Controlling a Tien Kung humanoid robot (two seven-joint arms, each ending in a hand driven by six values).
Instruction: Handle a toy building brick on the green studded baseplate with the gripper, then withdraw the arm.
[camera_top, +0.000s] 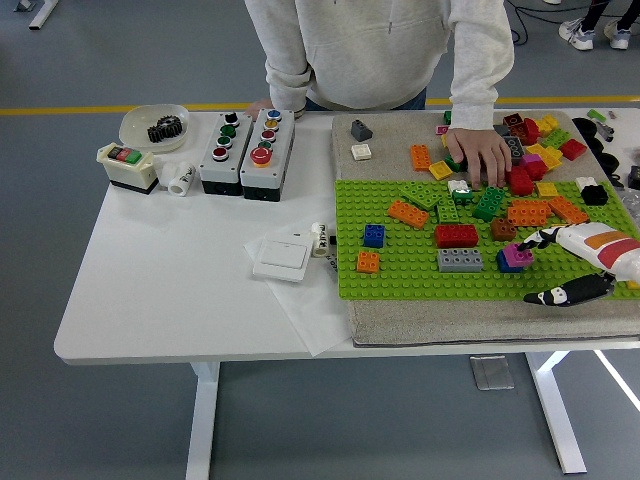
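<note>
The green studded baseplate (420, 275) lies on a beige mat at the table's right. Bricks stand on it: blue (374, 235), orange (368, 262), red (456, 236), grey (459, 260), and a magenta-on-blue stack (514, 257). My right hand (548, 266) comes in from the right edge, white with black fingers, spread and holding nothing; its upper fingertips (531, 240) sit at the magenta stack. The left arm is out of view. A person's hand (480, 155) rests on the loose bricks at the plate's far edge.
A pile of loose bricks (535, 145) lies at the mat's far right. Two button boxes (248, 150), a switch box (126, 166), a bowl with a gear (155, 126) and a white wall switch (281, 259) stand on the table's left half.
</note>
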